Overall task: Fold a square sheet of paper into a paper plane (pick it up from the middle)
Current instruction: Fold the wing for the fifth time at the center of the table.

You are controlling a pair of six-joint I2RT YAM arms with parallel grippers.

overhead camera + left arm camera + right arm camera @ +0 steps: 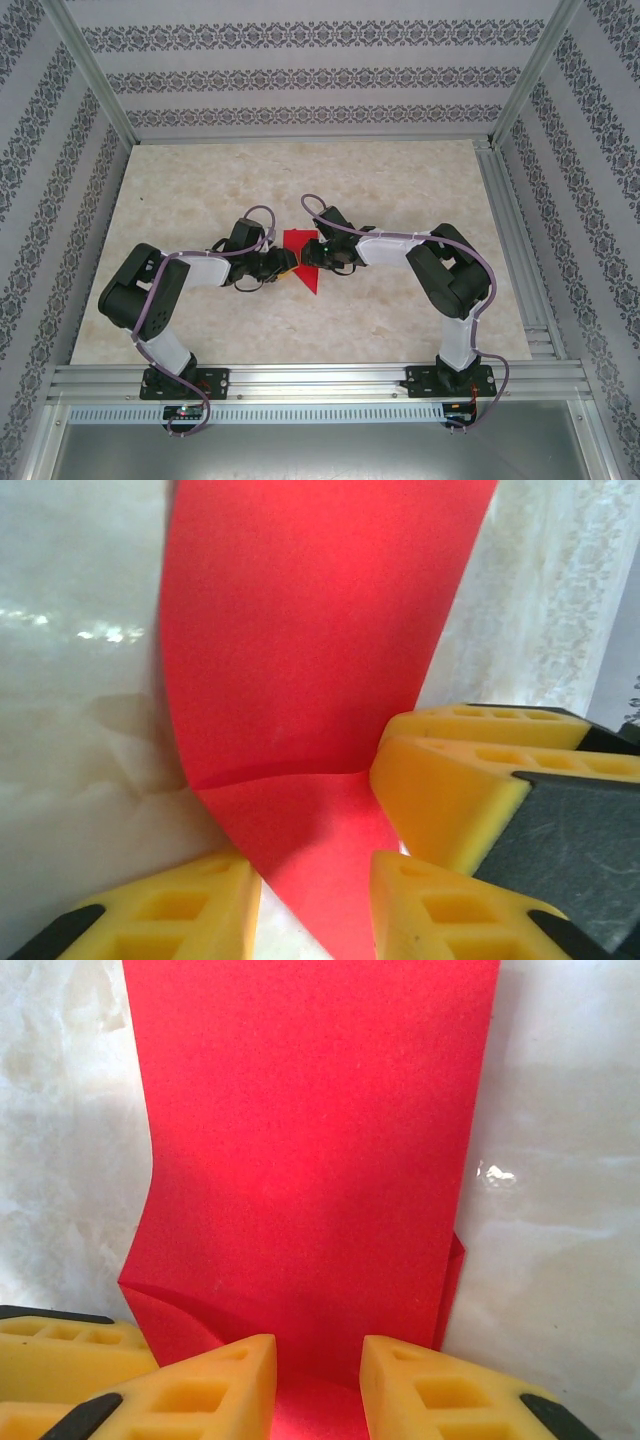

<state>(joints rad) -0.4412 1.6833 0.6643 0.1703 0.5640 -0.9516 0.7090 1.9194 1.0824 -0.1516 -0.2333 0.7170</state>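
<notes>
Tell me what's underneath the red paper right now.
The pale marbled table shows on both sides of the paper plane, up to its edges. The patch directly beneath is covered by the red sheet, so whether the yellow fingers reach under it cannot be told.

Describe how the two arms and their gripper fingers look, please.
The left arm and the right arm have black joints, white shells and a purple-grey cable looped along each. The fingers are yellow wedges with square hollows, on black holders.
</notes>
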